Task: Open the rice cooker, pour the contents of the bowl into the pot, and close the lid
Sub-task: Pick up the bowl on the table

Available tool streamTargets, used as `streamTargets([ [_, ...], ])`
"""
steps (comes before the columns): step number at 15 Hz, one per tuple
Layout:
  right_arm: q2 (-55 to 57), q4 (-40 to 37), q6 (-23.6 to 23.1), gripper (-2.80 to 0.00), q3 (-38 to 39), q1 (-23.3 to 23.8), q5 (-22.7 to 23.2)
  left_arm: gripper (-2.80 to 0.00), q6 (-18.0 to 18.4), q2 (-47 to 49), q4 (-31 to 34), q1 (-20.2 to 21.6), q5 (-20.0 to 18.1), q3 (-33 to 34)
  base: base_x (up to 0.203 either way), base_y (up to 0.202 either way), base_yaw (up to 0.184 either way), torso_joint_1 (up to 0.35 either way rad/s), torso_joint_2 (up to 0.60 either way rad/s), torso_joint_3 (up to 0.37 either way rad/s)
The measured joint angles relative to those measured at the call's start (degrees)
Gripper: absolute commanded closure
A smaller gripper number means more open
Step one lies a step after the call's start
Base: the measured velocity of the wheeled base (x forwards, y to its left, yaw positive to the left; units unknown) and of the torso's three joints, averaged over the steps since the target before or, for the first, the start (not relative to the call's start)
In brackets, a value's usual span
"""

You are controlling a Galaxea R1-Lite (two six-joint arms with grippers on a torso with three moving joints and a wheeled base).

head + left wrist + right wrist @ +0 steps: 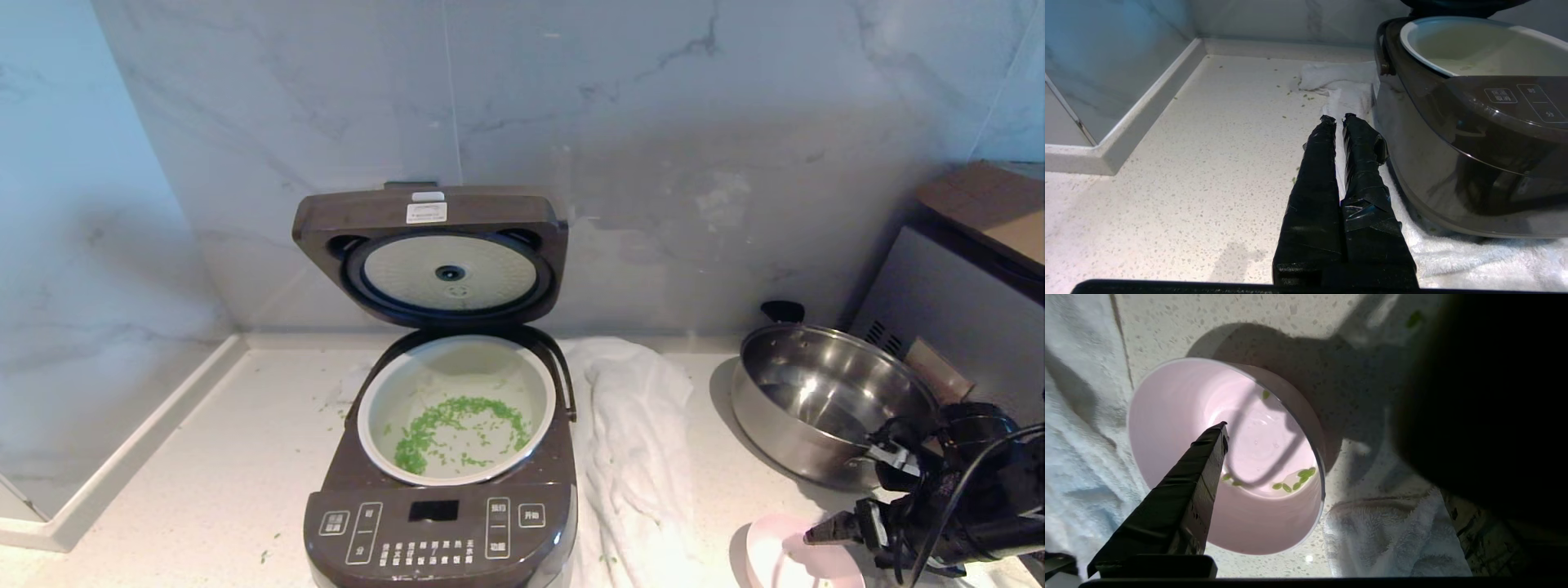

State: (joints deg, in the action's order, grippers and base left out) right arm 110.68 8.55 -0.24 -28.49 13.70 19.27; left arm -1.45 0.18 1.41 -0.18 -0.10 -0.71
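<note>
Pale speckled counter with a raised edge, marble wall behind. Centre of the head view: rice cooker, dark brown, button panel in front, lid up against the wall, silvery plate showing. Inside, pale pot with green bits in an arc on its bottom. Under and right of it, white towel; stray green flecks on the counter. Right side: steel pan, grey box behind. Lower right edge: pink bowl, upright on the counter, a few green bits left inside in the right wrist view. Right gripper over the bowl, spread wide, holding nothing; one black finger above the bowl, the other not made out. Left gripper low beside the cooker in the left wrist view, taped fingers pressed almost together, empty.
</note>
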Motion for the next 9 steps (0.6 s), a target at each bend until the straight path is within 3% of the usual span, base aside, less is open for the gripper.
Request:
streamTargets([
  [9,3.49,-0.09,-0.05,-2.8,-1.76,-9.07,-5.34,0.0,-0.02,0.0,0.0,0.0,0.0,0.0,0.0,0.0,0.0,0.0,0.0,0.0],
])
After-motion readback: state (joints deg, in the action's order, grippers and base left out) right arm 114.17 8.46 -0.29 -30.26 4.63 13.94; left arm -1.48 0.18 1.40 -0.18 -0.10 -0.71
